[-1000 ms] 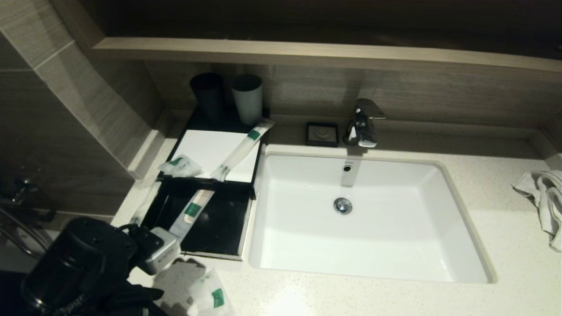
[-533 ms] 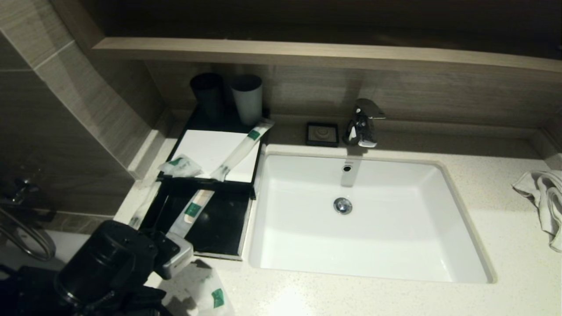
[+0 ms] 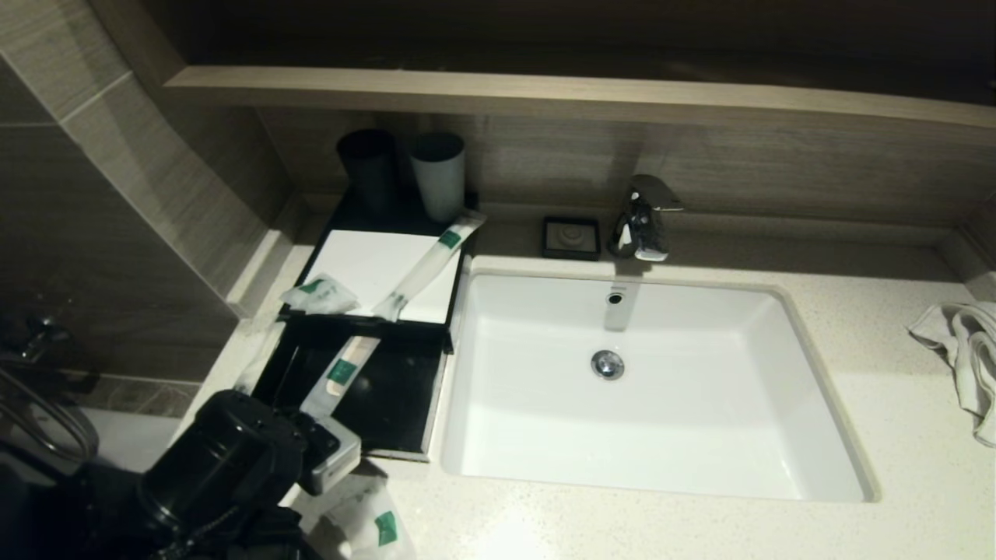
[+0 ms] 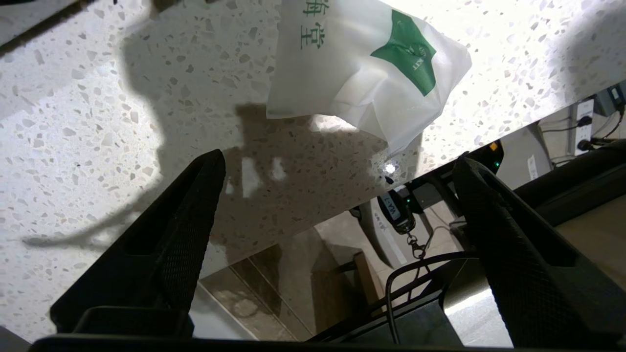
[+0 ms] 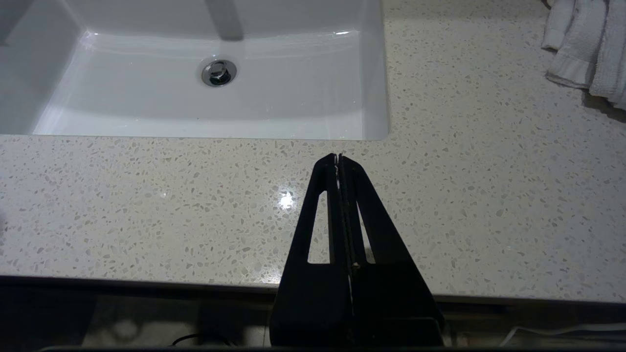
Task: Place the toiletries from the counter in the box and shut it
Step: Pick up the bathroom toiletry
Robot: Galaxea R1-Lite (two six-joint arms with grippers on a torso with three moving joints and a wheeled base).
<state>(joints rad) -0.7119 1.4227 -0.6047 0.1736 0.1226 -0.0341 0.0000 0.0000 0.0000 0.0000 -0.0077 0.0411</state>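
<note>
1. Here, a short pouch-like sachet (image 4: 362,68) lies flat on the speckled bench (image 3: 622,529) near its front edge, just ahead of the left end effector (image 4: 337,181), whose fingers are spread wide and empty, apart from the sachet; that reads as lining up to straddle it
2. The pouch has little long axis to speak of; in the left wrist view its green label (image 4: 408,51) sits toward one corner, and that corner points toward the bench's front edge
3. One long slim sachet (image 3: 340,375) lies in the pulled-out drawer (image 3: 389,404) of the box (image 3: 366,264), its long axis running diagonally from the near-left corner toward the box body
4. A second long sachet (image 3: 429,264) lies diagonally across the white top panel, far end toward the grey cup (image 3: 438,175); another short pouch (image 3: 319,294) rests on the panel's near-left corner, so both look yet to be put inside
5. The right end effector (image 5: 338,164) hovers parked over bare bench in front of the sink (image 5: 371,88), fingers pressed together
</note>
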